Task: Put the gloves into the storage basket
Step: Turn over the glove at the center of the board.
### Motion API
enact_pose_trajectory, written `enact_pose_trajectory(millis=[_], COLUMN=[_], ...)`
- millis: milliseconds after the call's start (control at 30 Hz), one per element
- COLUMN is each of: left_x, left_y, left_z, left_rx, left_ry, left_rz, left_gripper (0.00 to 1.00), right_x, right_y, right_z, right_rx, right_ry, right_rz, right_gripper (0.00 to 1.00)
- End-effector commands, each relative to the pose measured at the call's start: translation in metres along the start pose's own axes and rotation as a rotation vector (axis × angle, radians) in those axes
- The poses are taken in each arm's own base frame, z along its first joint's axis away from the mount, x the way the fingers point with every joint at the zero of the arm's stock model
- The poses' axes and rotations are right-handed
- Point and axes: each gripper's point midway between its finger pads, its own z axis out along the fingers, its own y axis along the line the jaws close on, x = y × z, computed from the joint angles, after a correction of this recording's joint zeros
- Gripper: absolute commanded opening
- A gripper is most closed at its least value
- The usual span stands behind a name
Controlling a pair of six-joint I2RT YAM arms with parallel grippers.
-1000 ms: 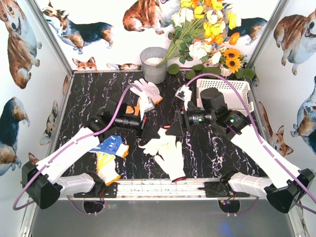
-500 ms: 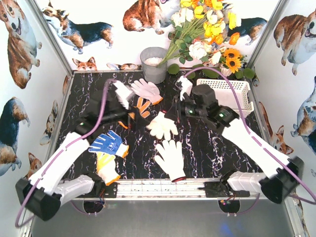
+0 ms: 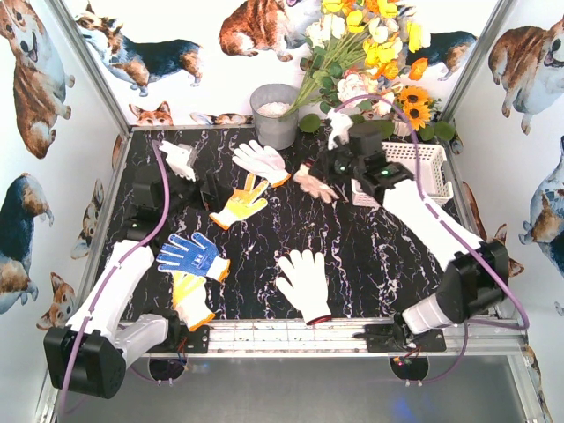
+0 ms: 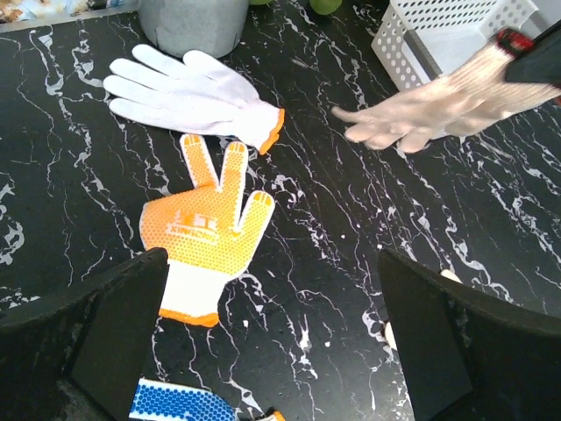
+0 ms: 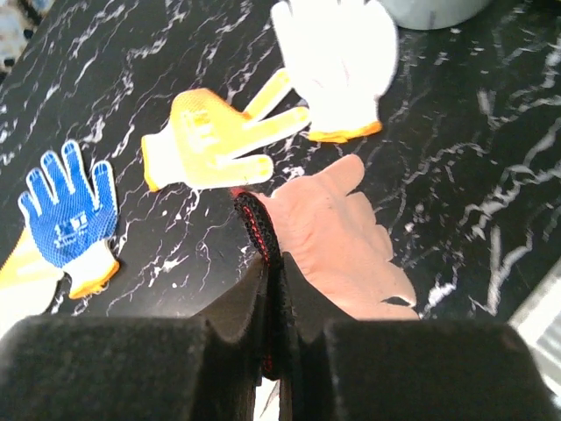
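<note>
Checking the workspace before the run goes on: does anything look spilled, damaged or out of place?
Nothing spilled or damaged. Two oddities: the blue glove lies partly on a yellow glove at the front left, and the beige glove dangles by its cuff from the shut right gripper, short of the storage basket, not in it.

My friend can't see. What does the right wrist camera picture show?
The right gripper pinches a beige glove by its dark cuff above a black marble table. A yellow glove, a white glove and a blue glove lie on it.
</note>
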Motion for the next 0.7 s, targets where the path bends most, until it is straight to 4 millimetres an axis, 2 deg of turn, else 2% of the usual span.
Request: enact_pose_trajectory(millis=[0,100,167,333,433,500,567,600,667], left_x=[-0.002,0.003,0.015,0.013,0.013,0.014,0.014,0.014,0.014], left_y=[0.008,0.007,0.006,-0.001,-0.002,-0.002,-0.003,-0.004,-0.005], left_z=[0.001,-0.001,-0.001,0.001,0.002,0.002,0.002,0.002,0.002], left_rx=[-0.018,-0.010,0.000,0.039,0.051,0.049,0.055,0.061,0.067], left_ry=[-0.033,-0.037,-0.018,-0.022,-0.021,-0.020,-0.018,-0.019,-0.019], left_rz=[0.048,0.054,0.041,0.029,0.024,0.020,0.019,0.020,0.020], left_gripper=[1.00,1.00,1.00,1.00,1.00,1.00,1.00,1.00,1.00], right_x=[0.036,0.076,0.097,0.131,0.146,0.152,0.154,0.151,0.144], right_y=[0.023,0.047,0.064,0.093,0.101,0.106,0.112,0.116,0.123], right_z=[0.040,0.064,0.075,0.082,0.081,0.078,0.074,0.071,0.067], right_rx=[-0.145,-0.242,-0.300,-0.360,-0.377,-0.398,-0.425,-0.439,-0.456], right_ry=[0.051,0.148,0.206,0.274,0.297,0.308,0.306,0.291,0.261], right_rz=[-0.118,-0.108,-0.090,-0.076,-0.044,-0.022,-0.010,-0.008,0.007], right_gripper=[0.00,0.00,0.00,0.00,0.01,0.06,0.16,0.24,0.33])
